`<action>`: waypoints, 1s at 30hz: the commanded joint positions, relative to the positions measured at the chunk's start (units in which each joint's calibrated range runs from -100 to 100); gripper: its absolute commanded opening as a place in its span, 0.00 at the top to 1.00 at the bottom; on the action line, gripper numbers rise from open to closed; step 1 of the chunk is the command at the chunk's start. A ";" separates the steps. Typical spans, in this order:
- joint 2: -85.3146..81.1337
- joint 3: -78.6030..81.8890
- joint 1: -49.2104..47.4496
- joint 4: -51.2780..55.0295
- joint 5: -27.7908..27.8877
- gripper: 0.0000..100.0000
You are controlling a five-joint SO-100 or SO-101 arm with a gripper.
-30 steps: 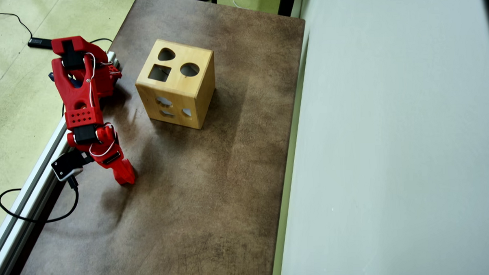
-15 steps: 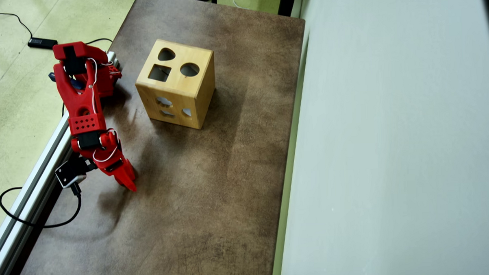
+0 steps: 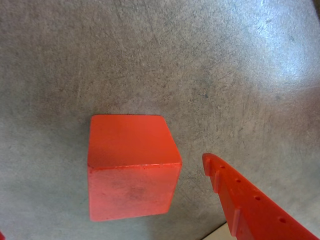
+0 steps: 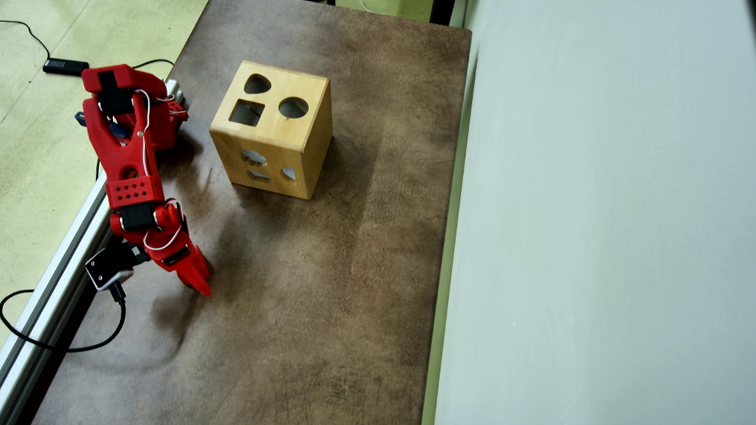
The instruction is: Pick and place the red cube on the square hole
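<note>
Resting beside the hand (image 3: 150, 200), untouched: the red cube (image 3: 132, 167).

In the wrist view the red cube (image 3: 131, 167) sits on the table (image 3: 210, 65), low and left of the middle. One finger (image 3: 250, 202) of the gripper comes in from the bottom right corner — its tip is just beside the cube, on the cube's right, not touching it.

In the overhead view the wooden box (image 4: 273, 128) stands on the table (image 4: 331, 302), near the far end. On top of the box is the square hole (image 4: 247, 112) — the round hole (image 4: 293, 107) is to its right. The gripper (image 4: 198, 283) is down at the table's left side, in front of the box and well apart from it.
</note>
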 commanded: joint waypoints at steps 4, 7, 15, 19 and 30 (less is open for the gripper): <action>-2.94 -1.41 0.27 0.41 -3.81 0.44; -4.30 -1.32 -0.25 0.41 -4.79 0.44; -4.30 -1.32 -0.18 0.41 -4.79 0.44; -4.64 -1.14 -0.03 0.50 -4.79 0.44; -6.34 -0.51 -0.10 0.50 -4.79 0.53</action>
